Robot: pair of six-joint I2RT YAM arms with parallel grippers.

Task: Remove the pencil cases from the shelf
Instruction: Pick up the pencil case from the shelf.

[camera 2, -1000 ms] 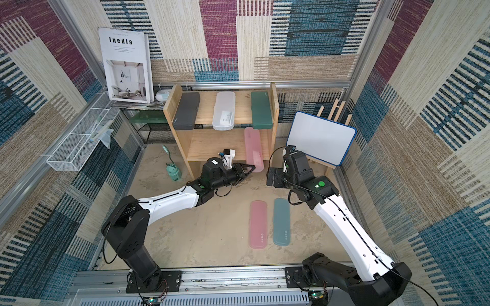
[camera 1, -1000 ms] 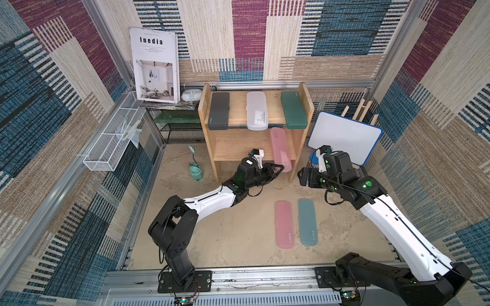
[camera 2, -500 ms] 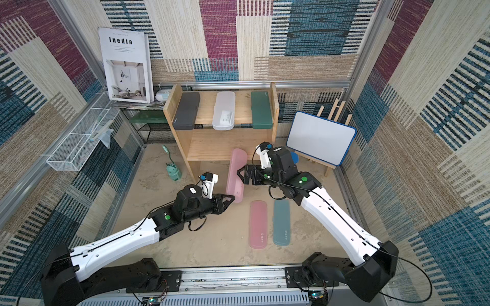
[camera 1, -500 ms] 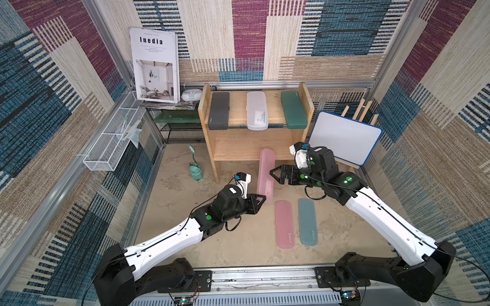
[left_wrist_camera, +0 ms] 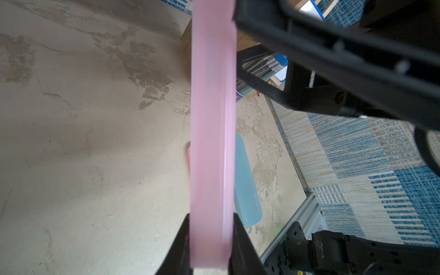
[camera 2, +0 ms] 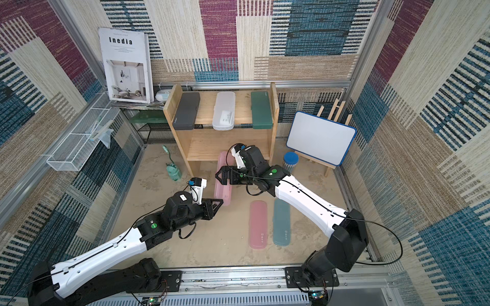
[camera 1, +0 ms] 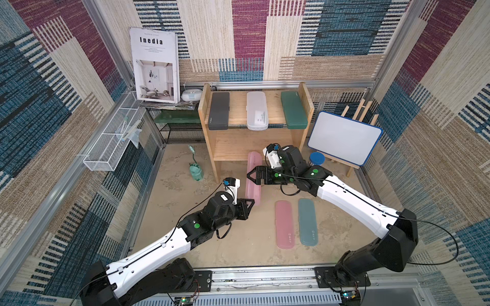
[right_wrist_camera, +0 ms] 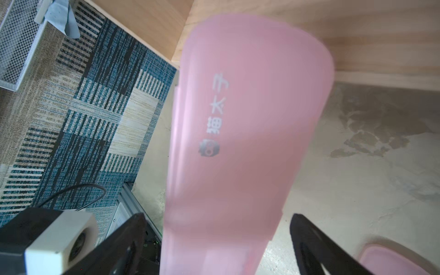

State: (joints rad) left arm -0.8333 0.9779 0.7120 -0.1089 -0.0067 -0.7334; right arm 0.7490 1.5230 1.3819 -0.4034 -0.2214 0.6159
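Note:
My left gripper (camera 1: 249, 205) (camera 2: 218, 202) is shut on the near end of a pink pencil case (camera 1: 253, 190) (camera 2: 224, 190), held above the floor in front of the shelf (camera 1: 305, 106). In the left wrist view its jaws pinch the case's (left_wrist_camera: 212, 119) broad faces. My right gripper (camera 1: 253, 176) (right_wrist_camera: 216, 238) is open around the same case (right_wrist_camera: 238, 142) farther along, with a gap at each finger. The shelf's top tier holds a dark grey (camera 1: 219, 111), a frosted white (camera 1: 256, 111) and a dark green case (camera 1: 293, 110). A pink (camera 1: 284, 224) and a teal case (camera 1: 307, 221) lie on the floor.
A whiteboard on an easel (camera 1: 344, 140) and a blue-lidded cylinder (camera 1: 317, 158) stand right of the shelf. A black wire rack (camera 1: 180, 129), a white mesh basket (camera 1: 111, 143) and a small green object (camera 1: 195, 172) are to its left.
The left gripper has drawn the pink case off the shelf's lower tier and out over the floor. The right arm has swung left, bringing its open jaws around the case.

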